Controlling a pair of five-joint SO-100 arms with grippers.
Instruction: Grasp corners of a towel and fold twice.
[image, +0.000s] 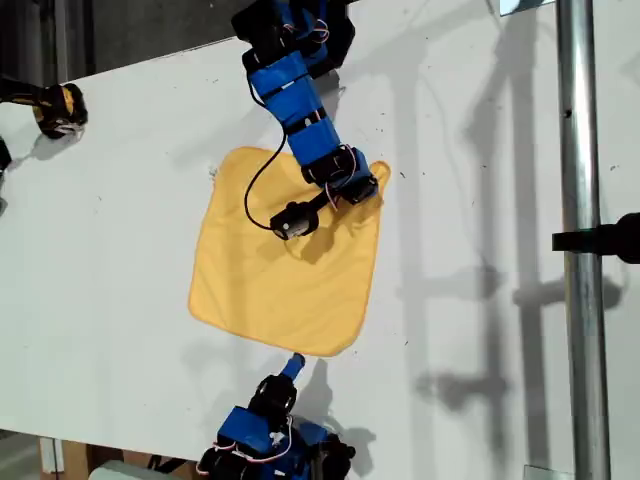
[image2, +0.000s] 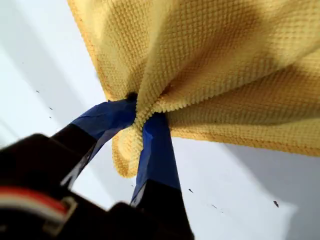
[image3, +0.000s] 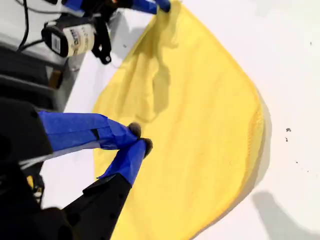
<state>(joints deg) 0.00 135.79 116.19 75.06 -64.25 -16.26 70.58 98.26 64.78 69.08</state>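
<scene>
The yellow-orange towel (image: 285, 265) lies nearly flat on the white table (image: 120, 250). My first gripper (image2: 140, 117) is shut on a bunched corner (image2: 127, 150) of the towel; in the exterior view this is the towel's upper right corner, under the first gripper (image: 368, 187). My second gripper (image3: 141, 139) hovers over the cloth (image3: 200, 125) with its blue fingertips together and nothing between them. In the exterior view the second gripper (image: 294, 366) sits just below the towel's lower edge, left of its lower right corner (image: 345, 345).
A yellow and black object (image: 60, 108) rests near the table's far edge at the exterior view's left. A metal pole (image: 580, 250) with a black clamp (image: 610, 238) runs down the exterior view's right. A black cable (image: 255, 195) droops over the towel.
</scene>
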